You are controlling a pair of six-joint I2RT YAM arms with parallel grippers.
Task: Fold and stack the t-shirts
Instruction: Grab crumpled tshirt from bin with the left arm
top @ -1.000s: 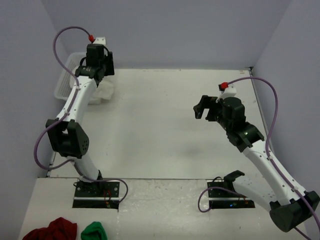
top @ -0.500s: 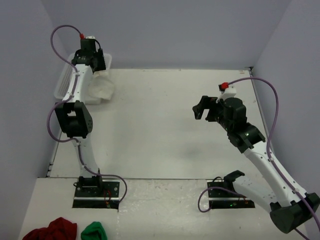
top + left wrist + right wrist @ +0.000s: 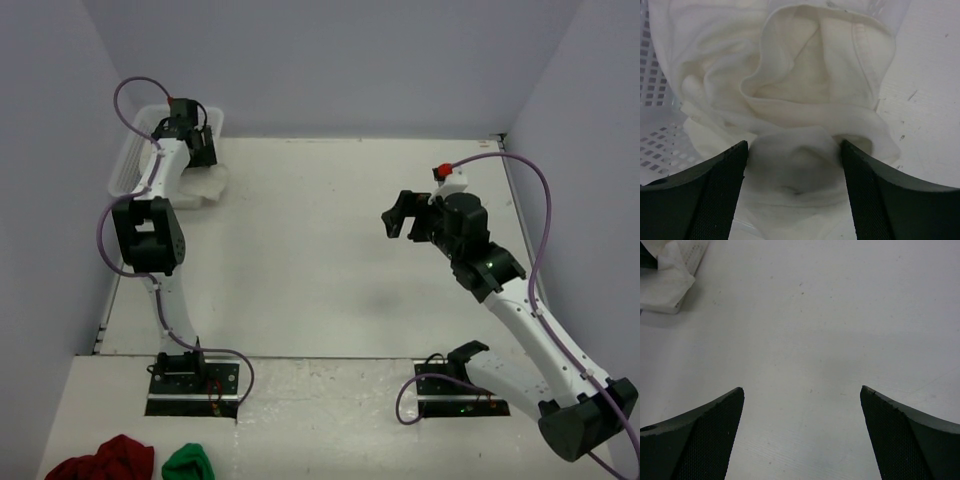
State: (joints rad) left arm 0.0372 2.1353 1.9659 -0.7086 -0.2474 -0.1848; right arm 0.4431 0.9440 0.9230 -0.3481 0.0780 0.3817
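Note:
Crumpled off-white t-shirts spill from a white lattice basket at the table's far left corner. My left gripper is down at that pile. In the left wrist view the t-shirts fill the frame, and the left gripper is open with a bulge of cloth between its fingers. My right gripper is open and empty, held above the middle right of the table. In the right wrist view the right gripper has only bare table under it.
The basket's lattice wall shows left of the shirts. The basket and cloth also lie at the far left of the right wrist view. A dark red cloth bundle and a small green one lie on the near shelf, bottom left.
My left arm swung back over the basket, then came down onto the t-shirt pile. My right gripper barely moved and stayed open.

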